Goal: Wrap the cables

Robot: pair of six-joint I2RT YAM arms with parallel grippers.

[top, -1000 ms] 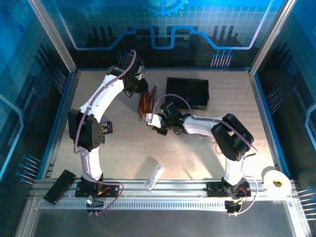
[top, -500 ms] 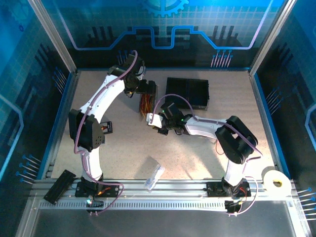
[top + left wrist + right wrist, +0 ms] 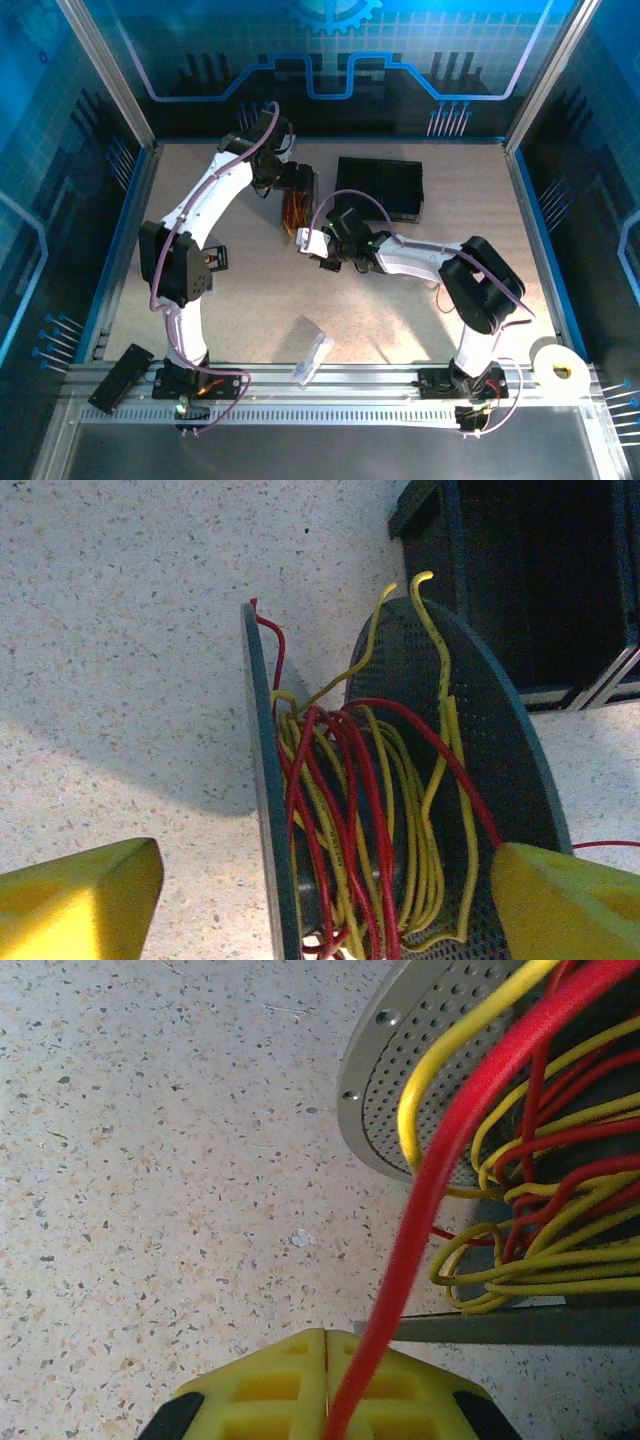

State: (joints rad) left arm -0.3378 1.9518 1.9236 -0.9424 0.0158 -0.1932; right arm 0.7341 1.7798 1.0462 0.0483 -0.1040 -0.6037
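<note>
Opened wide at left end effector [image 3: 320, 900] since a second ago, now straddling spool [image 3: 480, 730] without gripping. Clamped shut at right end effector [image 3: 325, 1390] on red cable [image 3: 440, 1160]. Cables [image 3: 350, 820] mostly coiled between spool flanges. Probably repositioning for another turn.

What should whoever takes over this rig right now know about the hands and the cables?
Left hand: open, fingers either side of the spool, not gripping.
Right hand: shut on a red cable running to the spool.
Cables: mostly coiled loosely between the spool's flanges; yellow ends stick out.
Left to do: probably wind in the red tail and loose ends.
</note>
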